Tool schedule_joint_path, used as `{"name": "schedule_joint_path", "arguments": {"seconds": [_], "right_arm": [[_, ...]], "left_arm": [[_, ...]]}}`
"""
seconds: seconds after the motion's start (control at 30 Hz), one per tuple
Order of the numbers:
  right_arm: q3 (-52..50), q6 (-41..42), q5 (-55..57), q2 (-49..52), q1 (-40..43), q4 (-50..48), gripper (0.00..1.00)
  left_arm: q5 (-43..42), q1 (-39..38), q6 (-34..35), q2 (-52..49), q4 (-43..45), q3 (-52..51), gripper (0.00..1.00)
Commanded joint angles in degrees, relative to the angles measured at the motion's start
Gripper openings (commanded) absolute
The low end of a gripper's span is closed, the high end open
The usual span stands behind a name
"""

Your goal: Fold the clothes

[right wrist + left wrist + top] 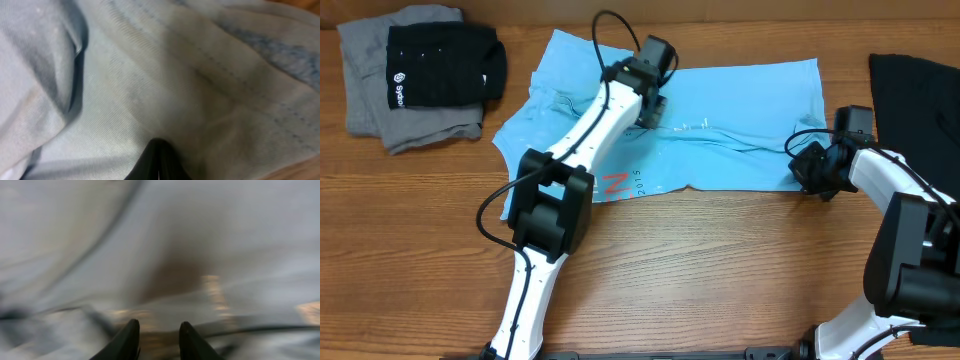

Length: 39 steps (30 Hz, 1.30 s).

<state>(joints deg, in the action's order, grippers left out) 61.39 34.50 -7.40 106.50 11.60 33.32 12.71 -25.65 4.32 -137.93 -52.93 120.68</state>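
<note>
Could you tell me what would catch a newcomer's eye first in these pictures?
The light blue T-shirt spread across the middle of the table, with the left gripper over its upper part and the right gripper shut at its right edge. Next, the folded grey and black garments stacked at the far left corner.

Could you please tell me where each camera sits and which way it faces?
Overhead: above the table, facing down on the shirt, left arm, right arm.
Left wrist: on left arm, close over blurred shirt; left end effector open.
Right wrist: on right arm, close on shirt seams; right end effector shut.
Shared: the shirt, in all three.
</note>
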Motion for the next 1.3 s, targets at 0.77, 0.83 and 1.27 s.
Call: {"name": "schedule_joint_path", "arguments": {"seconds": [0.77,0.83,1.27], "right_arm": [[11.39,-9.46,-10.73,-1.01,2.16,9.11,0.24],[11.39,-9.49,-10.54,-0.96,0.87,8.52,0.18],[11.32,-6.80,-7.93,1.92,-5.25,7.15,0.07]], "left_arm": [[-12.07,2.89,5.88,-0.61,-27.52,-2.49,0.38],[-12.33,3.37,6.69,-0.61,-26.27,-5.05,0.30],[-12.31,6.91,7.50,-0.61,-26.99,-11.21,0.23]]}}
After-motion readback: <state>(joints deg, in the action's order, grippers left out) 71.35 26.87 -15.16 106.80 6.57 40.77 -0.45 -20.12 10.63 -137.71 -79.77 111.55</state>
